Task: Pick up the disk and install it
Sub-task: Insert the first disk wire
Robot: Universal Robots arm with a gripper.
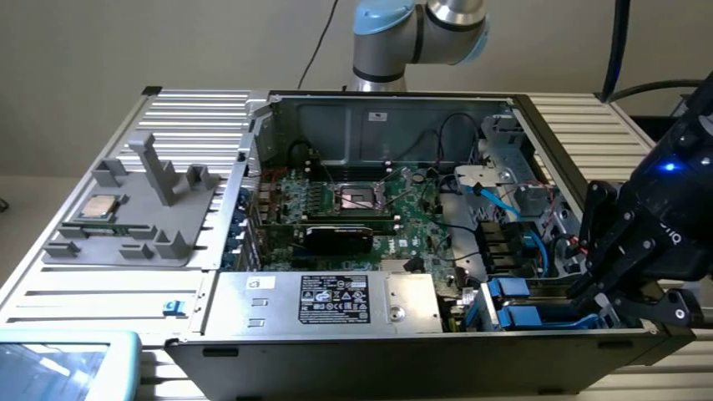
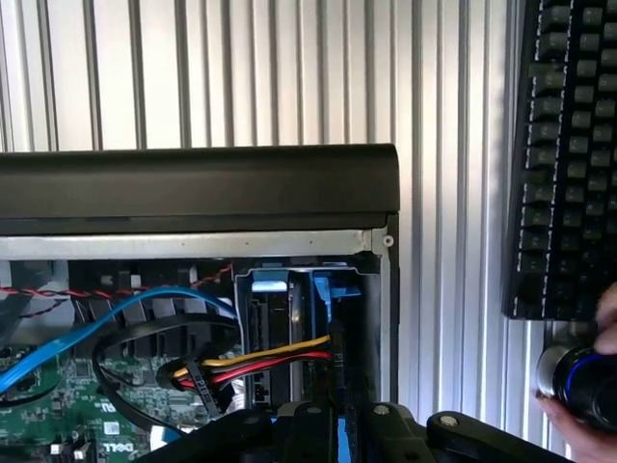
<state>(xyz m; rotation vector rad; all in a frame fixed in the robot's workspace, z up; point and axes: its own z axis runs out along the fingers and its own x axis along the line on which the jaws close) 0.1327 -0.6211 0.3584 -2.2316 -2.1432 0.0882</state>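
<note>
Readable text first, and there isn't much. The green board says DELL in white near its edge, and the power supply has a black label full of print too tiny for me to read. There's white lettering on my own housing too, but I can't make it out. My end effector is down in the corner of the open case at the exterior view's right, by the drive bay. The jaws are narrow and, as far as I can see, pinched on the blue edge of the disk. In the wrist view the disk stands on edge in the bay slot right against the case wall, so it's the thin side that faces the camera. The blue tab end points toward the black case panel, and the long axis runs straight back from there to my end effector, where a bit of blue peeks between the black fingers. The other drive sits in the next slot just beside it, parallel, with a yellow, red and black cable plugged in. Off on the slatted counter there's a black keyboard, and a hand on a knob with a blue ring. A chip sits on a grey fixture at the exterior view's left.
</note>
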